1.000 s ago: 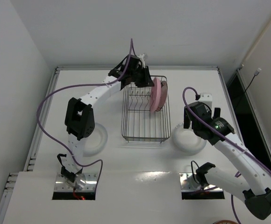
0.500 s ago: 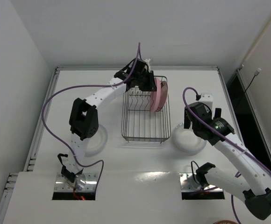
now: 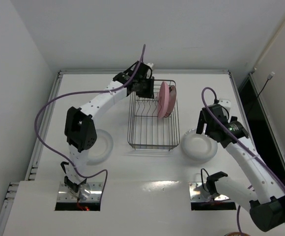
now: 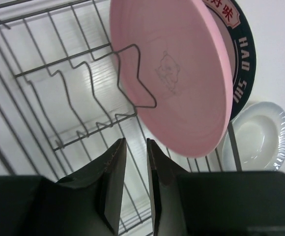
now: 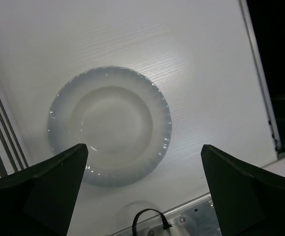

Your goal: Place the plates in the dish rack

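The dark wire dish rack point(image 3: 152, 129) stands mid-table. The pink plate point(image 3: 162, 99) stands on edge between its prongs, and the dark-rimmed plate point(image 3: 172, 101) stands right behind it. My left gripper point(image 3: 146, 89) hovers over the rack's far left end, just left of the pink plate point(image 4: 182, 73), with its jaws a narrow gap apart and empty point(image 4: 135, 142). One whitish plate point(image 3: 197, 146) lies flat right of the rack. My right gripper point(image 3: 206, 129) hangs above it, wide open and empty point(image 5: 143, 150). The other whitish plate point(image 3: 102, 146) lies left of the rack, partly behind my left arm.
The rack's near slots point(image 4: 78, 98) hold nothing. A raised rim point(image 3: 142, 72) runs along the table's far edge. A dark gap point(image 5: 275, 69) lies beyond the right edge. A metal base plate with a black cable point(image 5: 152, 221) sits near the right plate.
My left gripper has drawn back left, away from the pink plate, which stays standing in the rack. My right gripper has turned a little, staying above the right whitish plate.
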Robot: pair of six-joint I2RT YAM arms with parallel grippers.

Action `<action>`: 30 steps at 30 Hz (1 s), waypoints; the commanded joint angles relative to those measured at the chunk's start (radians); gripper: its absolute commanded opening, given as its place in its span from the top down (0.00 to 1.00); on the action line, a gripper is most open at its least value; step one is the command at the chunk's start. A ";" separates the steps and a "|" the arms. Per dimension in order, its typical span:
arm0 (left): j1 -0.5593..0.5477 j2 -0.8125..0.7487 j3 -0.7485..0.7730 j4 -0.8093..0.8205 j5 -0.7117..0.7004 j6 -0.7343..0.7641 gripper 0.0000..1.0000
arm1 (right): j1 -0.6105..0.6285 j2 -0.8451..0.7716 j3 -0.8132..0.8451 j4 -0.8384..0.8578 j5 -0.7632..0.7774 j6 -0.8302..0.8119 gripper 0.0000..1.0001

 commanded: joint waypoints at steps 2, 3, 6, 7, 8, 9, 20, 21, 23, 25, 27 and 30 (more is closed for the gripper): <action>0.041 -0.138 -0.030 -0.031 -0.064 0.073 0.80 | -0.130 0.062 -0.029 0.088 -0.294 0.012 0.01; 0.041 -0.153 -0.042 -0.042 -0.064 0.082 0.80 | -0.202 0.079 -0.045 0.099 -0.332 0.001 0.01; 0.079 -0.218 -0.055 -0.054 -0.064 0.110 0.80 | -0.363 0.149 -0.081 0.151 -0.478 -0.040 0.01; 0.091 -0.236 -0.079 -0.054 -0.073 0.110 0.80 | -0.405 0.165 -0.082 0.174 -0.568 -0.063 0.01; 0.091 -0.251 -0.090 -0.054 -0.073 0.124 0.80 | -0.445 0.178 -0.100 0.188 -0.618 -0.074 0.01; 0.102 -0.267 -0.100 -0.054 -0.073 0.137 0.78 | -0.506 0.197 -0.111 0.197 -0.656 -0.074 0.01; 0.186 -0.339 -0.338 0.062 0.077 0.161 0.78 | -0.739 0.304 -0.241 0.206 -0.840 -0.106 0.01; 0.196 -0.339 -0.338 0.062 0.094 0.161 0.78 | -0.752 0.321 -0.252 0.223 -0.878 -0.106 0.01; 0.196 -0.348 -0.361 0.062 0.088 0.161 0.78 | -0.782 0.353 -0.272 0.253 -0.914 -0.117 0.01; 0.196 -0.373 -0.374 0.062 0.065 0.161 0.78 | -0.793 0.390 -0.281 0.275 -0.966 -0.117 0.03; 0.196 -0.386 -0.374 0.073 0.044 0.161 0.78 | -0.793 0.399 -0.290 0.310 -1.020 -0.117 0.07; 0.196 -0.397 -0.383 0.073 0.018 0.161 0.78 | -0.802 0.453 -0.290 0.362 -1.079 -0.117 0.31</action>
